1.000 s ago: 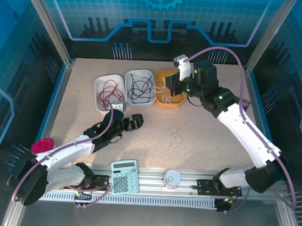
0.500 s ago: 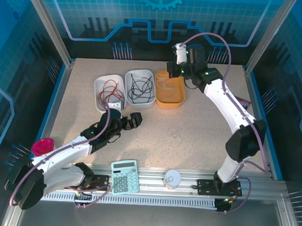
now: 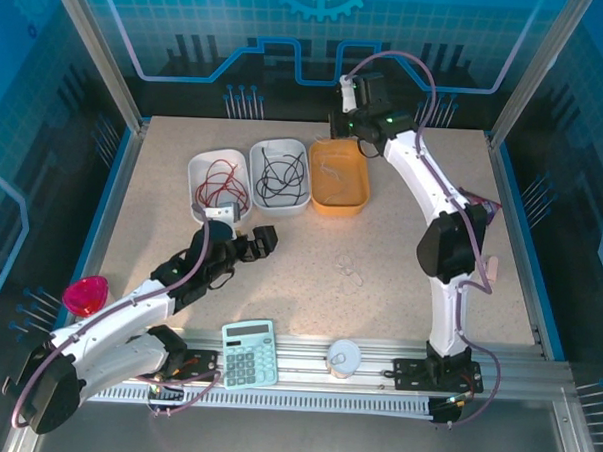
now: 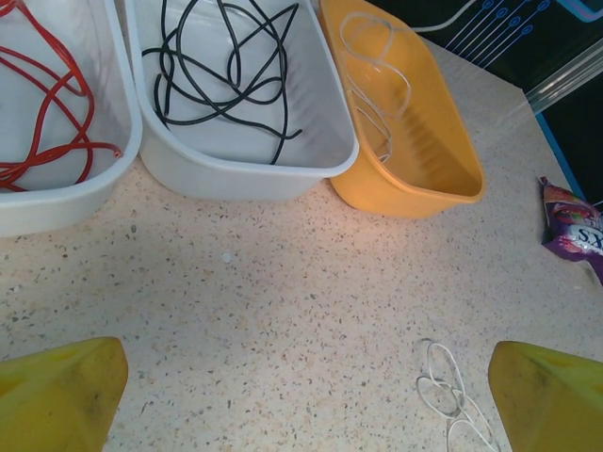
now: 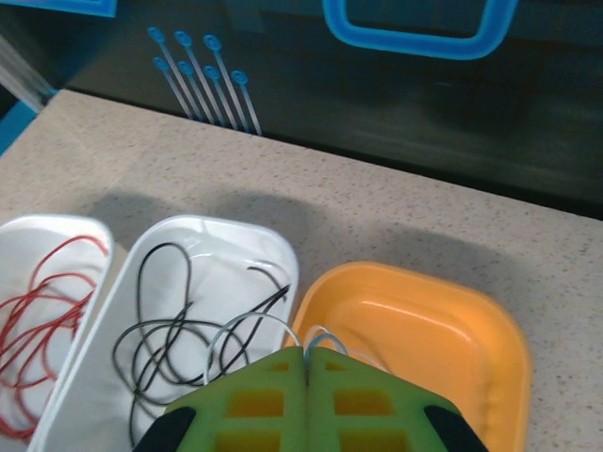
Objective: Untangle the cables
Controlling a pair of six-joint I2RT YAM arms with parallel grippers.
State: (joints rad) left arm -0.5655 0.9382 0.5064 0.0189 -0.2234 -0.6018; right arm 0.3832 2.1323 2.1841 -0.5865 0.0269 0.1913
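Top cam: red cable (image 3: 219,182), black cable (image 3: 280,175) and clear cable (image 3: 330,169) sit in separate bins (image 3: 195,171) toward 12 o'clock, left fingers (image 3: 264,242) spread wide mid-desk (image 3: 401,250); left wrist: spare clear loops (image 4: 441,388) at 5 o'clock; right wrist: right fingers (image 5: 306,358) clamped together, pinching the clear cable.

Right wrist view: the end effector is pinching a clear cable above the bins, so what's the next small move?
Probably open the right end effector: it is shut on the clear cable, whose loops lie in the orange bin.
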